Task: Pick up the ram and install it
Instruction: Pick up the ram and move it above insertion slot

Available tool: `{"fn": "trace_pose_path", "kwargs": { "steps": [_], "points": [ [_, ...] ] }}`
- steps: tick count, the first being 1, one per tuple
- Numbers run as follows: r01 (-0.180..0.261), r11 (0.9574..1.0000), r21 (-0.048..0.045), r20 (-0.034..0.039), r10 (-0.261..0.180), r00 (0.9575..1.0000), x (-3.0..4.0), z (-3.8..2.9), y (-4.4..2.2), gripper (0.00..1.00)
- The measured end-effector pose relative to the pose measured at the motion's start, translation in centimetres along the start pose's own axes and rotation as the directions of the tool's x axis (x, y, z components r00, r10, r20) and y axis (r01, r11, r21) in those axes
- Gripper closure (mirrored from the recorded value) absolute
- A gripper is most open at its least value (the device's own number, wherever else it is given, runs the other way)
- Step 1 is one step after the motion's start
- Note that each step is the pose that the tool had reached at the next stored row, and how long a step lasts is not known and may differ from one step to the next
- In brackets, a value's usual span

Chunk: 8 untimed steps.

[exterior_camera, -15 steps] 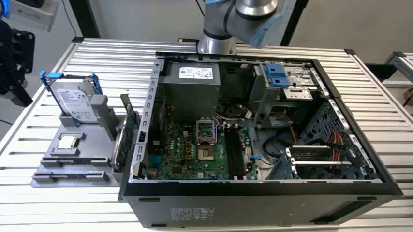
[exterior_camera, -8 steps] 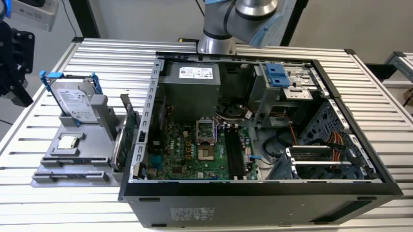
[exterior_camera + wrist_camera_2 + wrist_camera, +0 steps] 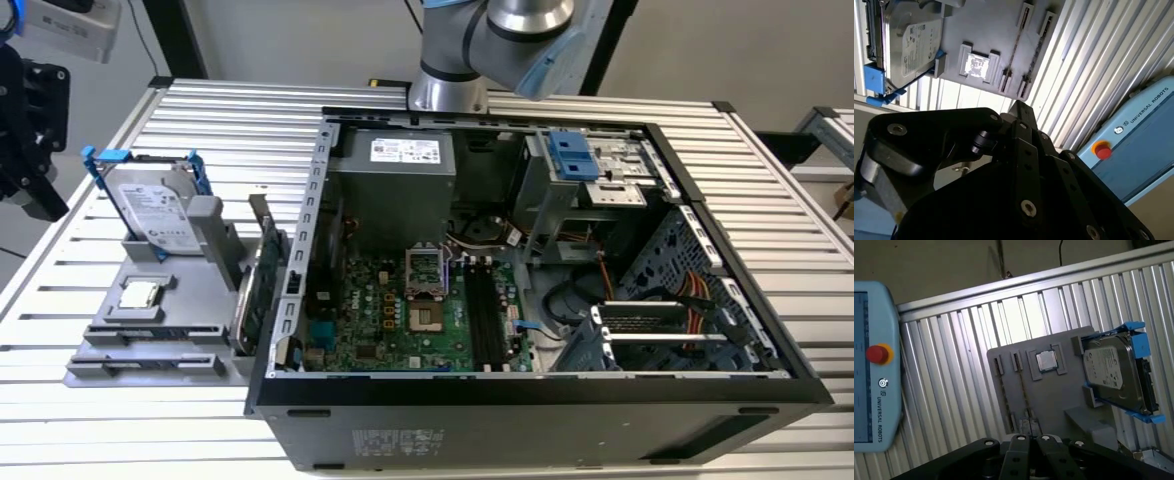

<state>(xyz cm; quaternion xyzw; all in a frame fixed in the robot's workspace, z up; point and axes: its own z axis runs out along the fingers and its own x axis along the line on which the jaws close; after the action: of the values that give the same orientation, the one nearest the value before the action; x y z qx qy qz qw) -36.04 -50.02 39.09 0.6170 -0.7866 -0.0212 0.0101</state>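
The ram (image 3: 1023, 390) stands on edge as a thin stick in the grey holder's (image 3: 1054, 395) slot nearest the square processor chip (image 3: 1046, 361). It also appears as a thin line in the second wrist view (image 3: 1015, 47) and as a bluish strip in the exterior view (image 3: 147, 330). My black gripper (image 3: 1029, 437) hangs off to the side of the holder with its fingers together and nothing between them. In the exterior view the gripper (image 3: 38, 200) is at the far left edge, apart from the holder (image 3: 187, 345). The motherboard's black slots (image 3: 483, 325) lie inside the open case.
A silver hard drive in a blue frame (image 3: 150, 210) stands at the holder's far end. A green circuit card (image 3: 267, 265) stands between holder and computer case (image 3: 534, 410). A blue-grey teach pendant with a red button (image 3: 876, 354) lies on the slatted table (image 3: 80, 420).
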Motion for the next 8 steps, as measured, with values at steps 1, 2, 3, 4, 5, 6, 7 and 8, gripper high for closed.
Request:
{"fn": "trace_pose_path", "kwargs": {
  "steps": [1, 2, 3, 4, 5, 6, 7, 8],
  "points": [
    [0.004, 1.0000, 0.0000, -0.0002, -0.004, 1.0000, 0.00, 0.00, 0.00, 1.00],
    [0.008, 1.0000, -0.0001, -0.0003, -0.008, 1.0000, 0.00, 0.00, 0.00, 1.00],
    [0.011, 0.9999, -0.0001, -0.0005, -0.011, 0.9999, 0.00, 0.00, 0.00, 1.00],
    [0.015, 0.9999, -0.0002, -0.0007, -0.015, 0.9999, 0.00, 0.00, 0.00, 1.00],
    [0.019, 0.9998, -0.0002, -0.0009, -0.019, 0.9998, 0.00, 0.00, 0.00, 1.00],
    [0.023, 0.9997, -0.0002, -0.0011, -0.023, 0.9997, 0.00, 0.00, 0.00, 1.00],
    [0.027, 0.9996, -0.0003, -0.0012, -0.027, 0.9996, -0.01, 0.00, 0.02, 1.00],
    [0.031, 0.9995, -0.0004, -0.0014, -0.031, 0.9995, 0.00, 0.00, 0.01, 1.00]
  ]
}}
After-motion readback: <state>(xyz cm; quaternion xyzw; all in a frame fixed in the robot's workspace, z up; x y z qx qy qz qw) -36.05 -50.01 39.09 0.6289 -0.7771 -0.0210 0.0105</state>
